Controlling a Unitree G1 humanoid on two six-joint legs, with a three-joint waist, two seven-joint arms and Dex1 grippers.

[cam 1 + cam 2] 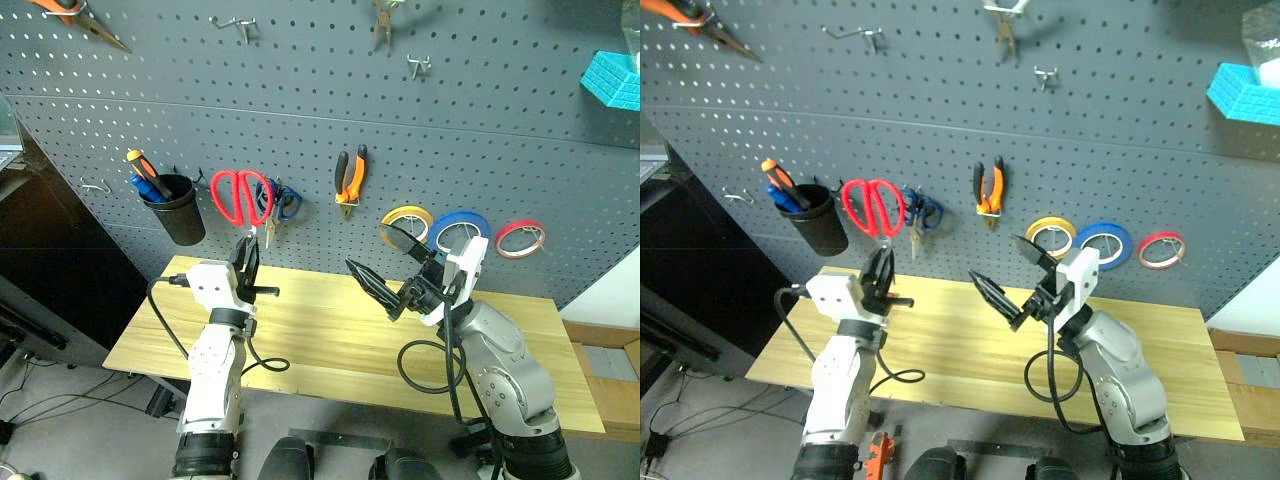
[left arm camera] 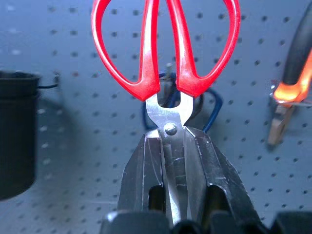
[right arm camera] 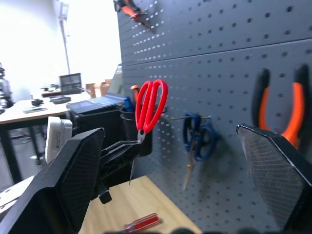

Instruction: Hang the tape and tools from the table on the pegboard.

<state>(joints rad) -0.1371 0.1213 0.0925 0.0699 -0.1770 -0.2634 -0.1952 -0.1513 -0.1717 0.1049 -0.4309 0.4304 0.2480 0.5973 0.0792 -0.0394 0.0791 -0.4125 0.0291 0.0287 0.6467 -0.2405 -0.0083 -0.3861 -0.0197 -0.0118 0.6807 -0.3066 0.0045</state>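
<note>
My left gripper [image 1: 247,262] is shut on the blades of the red-handled scissors [image 1: 243,195], holding them handles-up close in front of the pegboard [image 1: 330,100]; the left wrist view shows the blades pinched between its fingers [image 2: 146,165]. My right gripper [image 1: 393,264] hovers open and empty over the table [image 1: 330,335]. The blue tape [image 1: 460,230] and the orange-and-black pliers [image 1: 350,178] hang on the board. A slim red-handled tool [image 3: 141,223] lies on the tabletop near the board.
Blue-handled scissors [image 1: 284,203] hang just right of the held pair. A black cup [image 1: 178,208] with screwdrivers hangs at the left. A yellow roll [image 1: 407,219] and a thin red roll [image 1: 520,238] flank the blue tape. Long-nosed orange pliers [image 1: 85,20] and bare hooks [image 1: 238,26] sit higher.
</note>
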